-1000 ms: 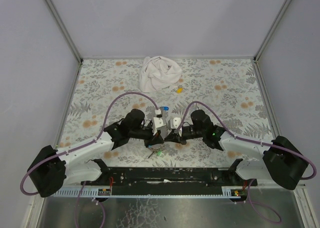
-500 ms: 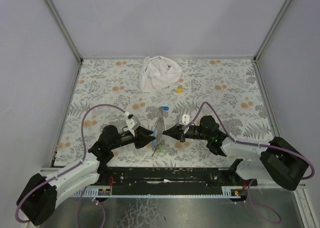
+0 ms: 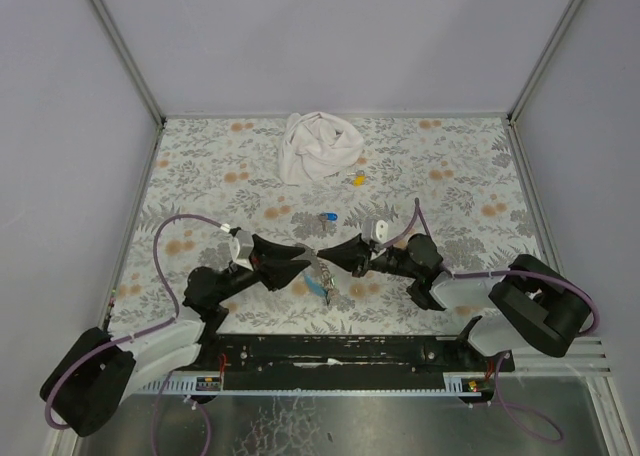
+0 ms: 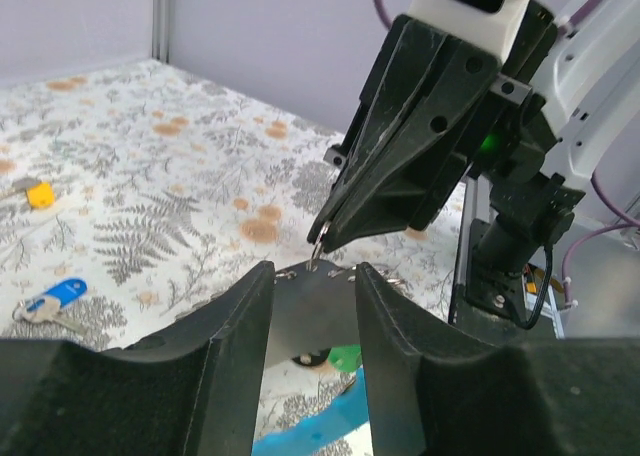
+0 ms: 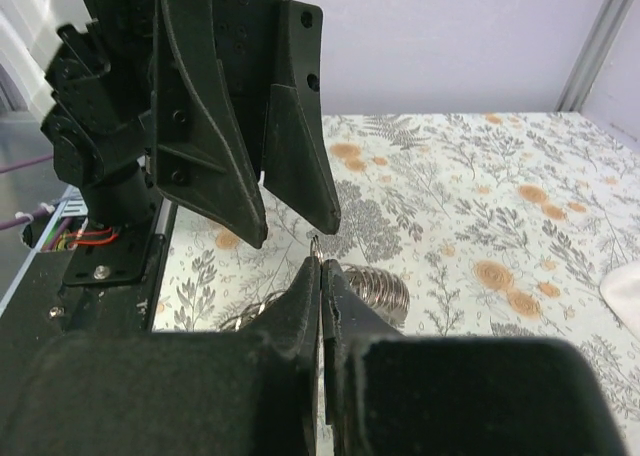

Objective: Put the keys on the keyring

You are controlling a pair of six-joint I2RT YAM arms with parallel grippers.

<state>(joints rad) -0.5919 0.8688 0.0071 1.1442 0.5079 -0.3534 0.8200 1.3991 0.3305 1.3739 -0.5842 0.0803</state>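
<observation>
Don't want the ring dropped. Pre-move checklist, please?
1. right gripper shut on keyring: ok.
2. left gripper open: ok.
3. left gripper clear of keyring: cannot tell, they are very close.
4. blue key on keyring: not ok, it lies apart on the table.
5. green key on keyring: cannot tell, it shows below the grippers.

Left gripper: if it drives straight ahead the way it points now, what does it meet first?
Probably the keyring hanging from the shut right gripper, then that gripper's tips, facing it head-on; depth is unclear.
</observation>
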